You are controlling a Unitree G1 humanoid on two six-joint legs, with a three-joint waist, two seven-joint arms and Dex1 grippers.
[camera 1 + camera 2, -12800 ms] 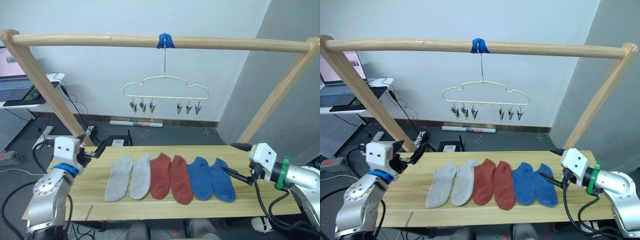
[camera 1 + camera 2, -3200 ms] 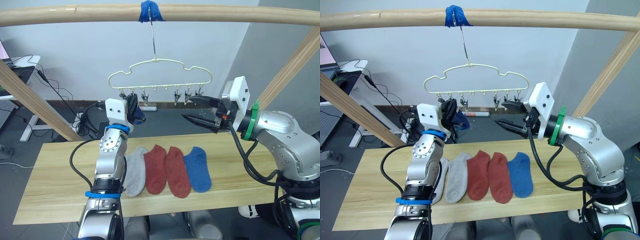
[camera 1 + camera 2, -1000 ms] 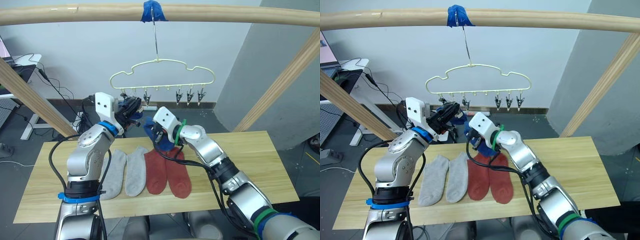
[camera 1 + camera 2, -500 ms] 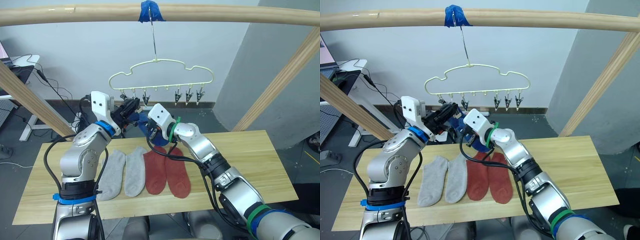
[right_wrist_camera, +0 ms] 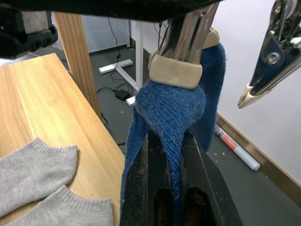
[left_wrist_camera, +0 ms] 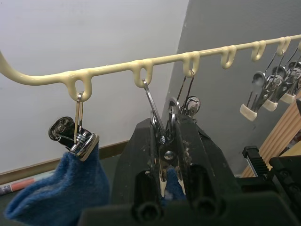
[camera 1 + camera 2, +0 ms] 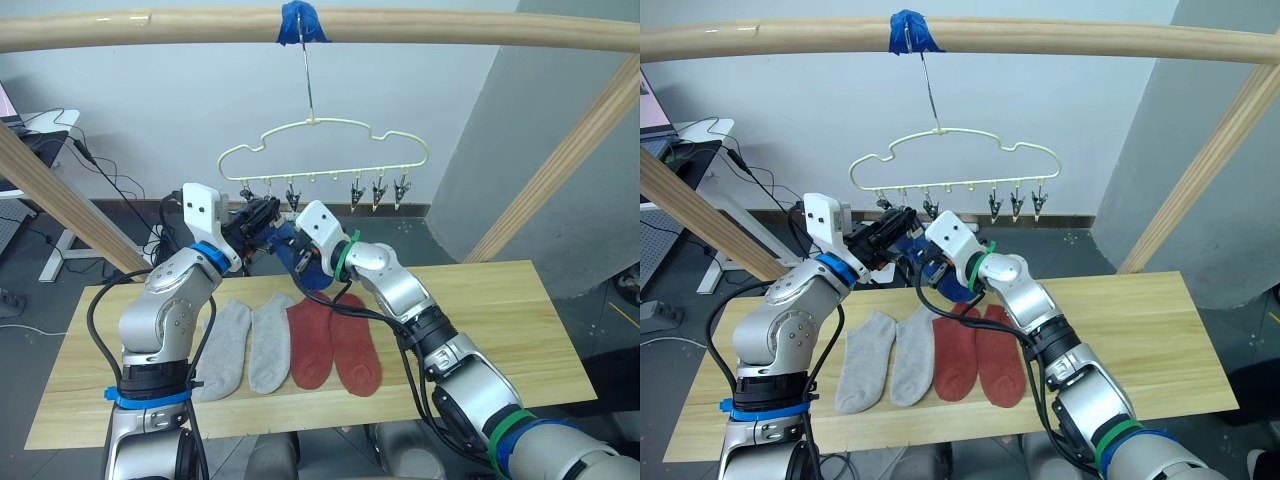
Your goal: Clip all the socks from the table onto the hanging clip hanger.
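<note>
The pale-yellow clip hanger [image 7: 322,151] hangs from a wooden pole. In the left wrist view my left gripper [image 6: 167,127] is shut on its second metal clip [image 6: 162,117], squeezing it. One blue sock [image 6: 61,188] hangs from the first clip. My right gripper [image 5: 171,155] is shut on another blue sock [image 5: 169,103] and holds it up, its top edge between that clip's beige tips [image 5: 176,70]. Both grippers meet under the hanger's left end [image 7: 285,235]. Two grey socks [image 7: 245,345] and two rust-red socks [image 7: 335,345] lie flat on the table [image 7: 500,330].
Three free clips [image 7: 378,192] hang at the hanger's right end. The thick wooden pole frame [image 7: 430,27] crosses overhead, with slanted posts at left [image 7: 60,190] and right [image 7: 560,170]. Cables and a desk stand behind the table on the left.
My right gripper has moved left with the blue sock, bringing its top to the clip. The left gripper stays on the clip.
</note>
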